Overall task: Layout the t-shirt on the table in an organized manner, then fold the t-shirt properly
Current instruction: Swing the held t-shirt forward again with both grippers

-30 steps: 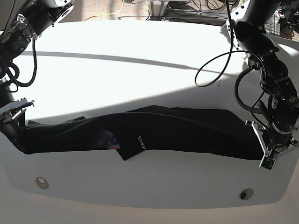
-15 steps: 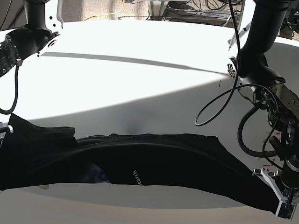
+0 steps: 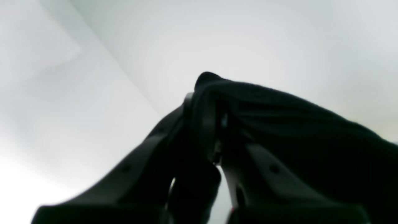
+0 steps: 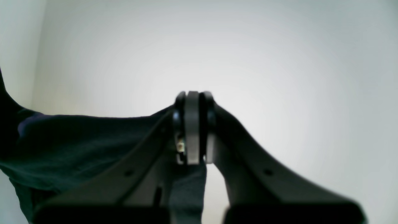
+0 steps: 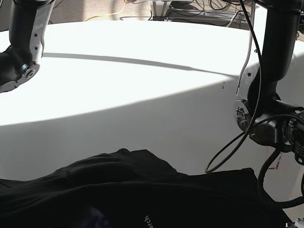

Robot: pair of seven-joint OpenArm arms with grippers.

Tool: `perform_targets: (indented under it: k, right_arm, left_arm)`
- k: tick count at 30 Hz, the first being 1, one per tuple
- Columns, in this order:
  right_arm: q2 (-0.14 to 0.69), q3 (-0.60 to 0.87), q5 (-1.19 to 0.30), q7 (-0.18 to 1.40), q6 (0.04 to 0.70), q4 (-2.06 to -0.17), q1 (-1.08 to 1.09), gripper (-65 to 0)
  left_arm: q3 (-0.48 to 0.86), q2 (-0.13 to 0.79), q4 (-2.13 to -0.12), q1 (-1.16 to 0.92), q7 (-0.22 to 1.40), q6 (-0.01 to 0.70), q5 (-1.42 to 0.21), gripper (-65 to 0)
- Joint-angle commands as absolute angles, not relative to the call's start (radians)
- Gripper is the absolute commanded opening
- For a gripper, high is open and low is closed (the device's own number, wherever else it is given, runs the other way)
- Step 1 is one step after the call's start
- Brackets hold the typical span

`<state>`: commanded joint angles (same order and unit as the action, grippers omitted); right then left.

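Note:
The black t-shirt [image 5: 142, 190] hangs stretched across the bottom of the base view, close to the camera, with a bit of white lettering [image 5: 147, 219] at the lower edge. The white table [image 5: 142, 85] lies behind it. In the left wrist view my left gripper [image 3: 205, 102] is shut on a bunched edge of the t-shirt [image 3: 295, 130]. In the right wrist view my right gripper [image 4: 192, 102] is shut, with the t-shirt [image 4: 77, 140] running off to the left from its pinched fingers. Both grippers are below the base view's frame.
The left arm's black body and looping cable [image 5: 266, 123] stand at the right of the base view. The right arm's link [image 5: 23, 38] is at the upper left. Cables and stand legs [image 5: 180, 9] lie beyond the table's far edge. A faint red mark [image 5: 279, 159] shows at the right.
Both grippers have carried the t-shirt off the table and toward the camera, dropping out of the base view. The shirt now fills the bottom of that view.

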<state>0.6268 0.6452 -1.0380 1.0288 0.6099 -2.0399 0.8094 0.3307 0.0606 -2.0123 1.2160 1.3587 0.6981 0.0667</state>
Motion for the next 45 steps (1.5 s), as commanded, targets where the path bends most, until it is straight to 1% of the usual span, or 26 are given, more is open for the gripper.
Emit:
perform_targets:
  k: [2,5,10,15,18,20,22,25,29,34,38,43,45]
  right_arm:
    - [0.653,0.645,-1.038,1.029,0.61,-2.04,0.805,-65.0]
    - [0.677,0.656,-1.056,1.03,0.61,-2.04,0.789,-65.0]
    - [0.714,0.73,-1.145,1.03,0.604,-2.04,0.65,-65.0]
    - [0.714,0.742,-1.167,1.03,0.604,-2.04,0.544,-65.0]
    - [0.707,0.742,-1.164,1.029,0.604,-2.035,0.507,-65.0]
    - [0.679,0.737,-1.15,1.029,0.604,-2.017,0.498,-65.0]
    - [0.642,0.722,-1.104,1.029,0.604,-1.994,0.501,-65.0]
    - [0.59,0.627,-0.983,1.027,0.611,-1.954,0.552,-65.0]
    - [0.522,0.529,-0.831,1.007,0.619,-1.891,0.588,-64.8]
    - [0.421,0.406,-0.604,0.874,0.682,-1.735,0.602,-64.8]
    - [0.363,0.334,-0.473,0.789,0.698,-1.629,0.619,-64.8]
    - [0.305,0.294,-0.343,0.694,0.698,-1.523,0.625,-64.8]
    - [0.289,0.285,-0.302,0.659,0.698,-1.486,0.628,-64.8]
  left_arm:
    - [0.335,0.059,-2.014,1.214,1.392,0.698,0.065,-65.0]
    - [0.337,0.059,-2.014,1.191,1.396,0.698,0.065,-65.0]
    - [0.337,0.061,-2.014,1.092,1.396,0.698,0.065,-65.0]
    - [0.335,0.064,-2.012,0.983,1.396,0.698,0.065,-65.0]
    - [0.338,0.061,-2.011,0.929,1.368,0.698,0.067,-65.0]
    - [0.335,0.061,-1.998,0.894,1.334,0.698,0.07,-64.9]
    - [0.332,0.051,-1.96,0.866,1.282,0.698,0.07,-64.9]
    - [0.332,0.018,-1.88,0.829,1.191,0.698,0.07,-64.7]
    - [0.325,0.01,-1.773,0.805,1.101,0.698,0.068,-64.7]
    - [0.32,0.008,-1.595,0.789,0.975,0.698,0.068,-64.7]
    - [0.311,0.012,-1.57,0.737,0.888,0.698,0.056,-64.7]
    - [0.298,0.019,-1.567,0.691,0.842,0.698,0.061,-64.7]
    - [0.298,0.041,-1.573,0.668,0.831,0.698,0.058,-64.7]
